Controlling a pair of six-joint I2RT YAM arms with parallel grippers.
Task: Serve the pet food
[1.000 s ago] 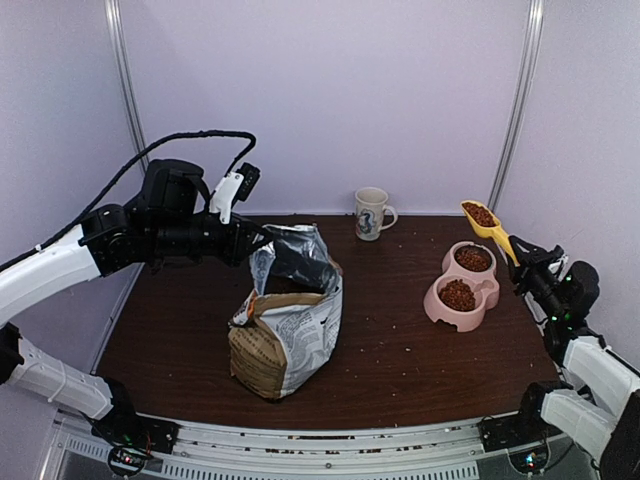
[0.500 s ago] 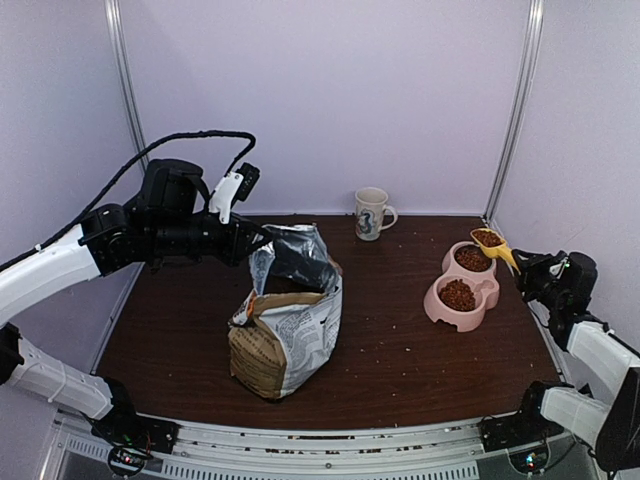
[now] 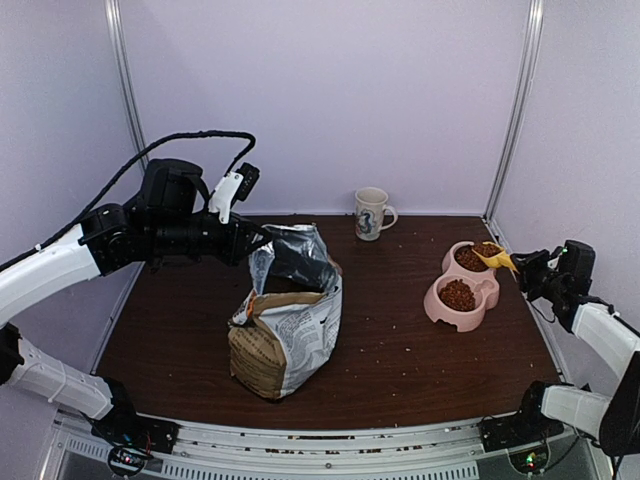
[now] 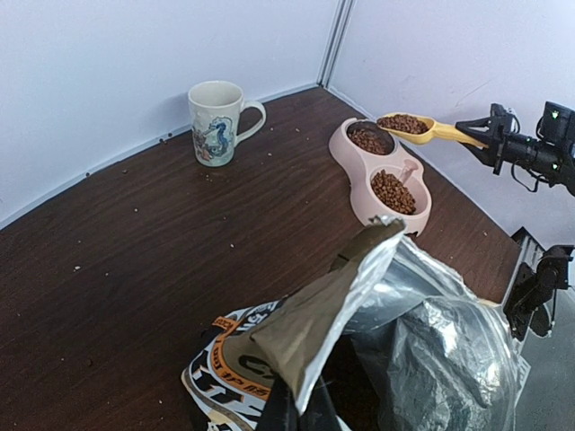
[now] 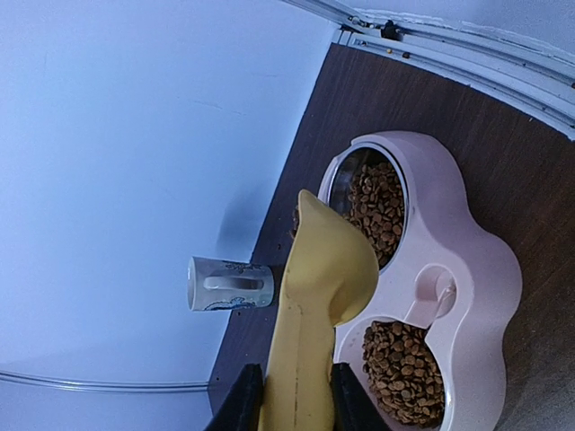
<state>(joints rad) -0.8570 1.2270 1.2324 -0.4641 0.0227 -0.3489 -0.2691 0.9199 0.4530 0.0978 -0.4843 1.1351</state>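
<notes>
Left gripper [image 3: 252, 243] seems to be pinching the top flap of the kraft bag [image 3: 290, 335], though its fingers are mostly cut off in the wrist view. The bag stands upright mid-table. The mug [image 3: 372, 213] sits at about 1 o'clock from it and the pink double bowl [image 3: 445, 318] at 3 o'clock. Pet food [image 3: 458, 295] fills both compartments, plus more in the yellow scoop [image 3: 492, 258] hanging over the far one's rim. Right gripper [image 3: 522, 266] jaws are clamped on the scoop's handle.

right gripper [image 3: 519, 267] lowered, yellow scoop [image 3: 493, 258] now over far compartment of pink bowl [image 3: 435, 312]
</notes>
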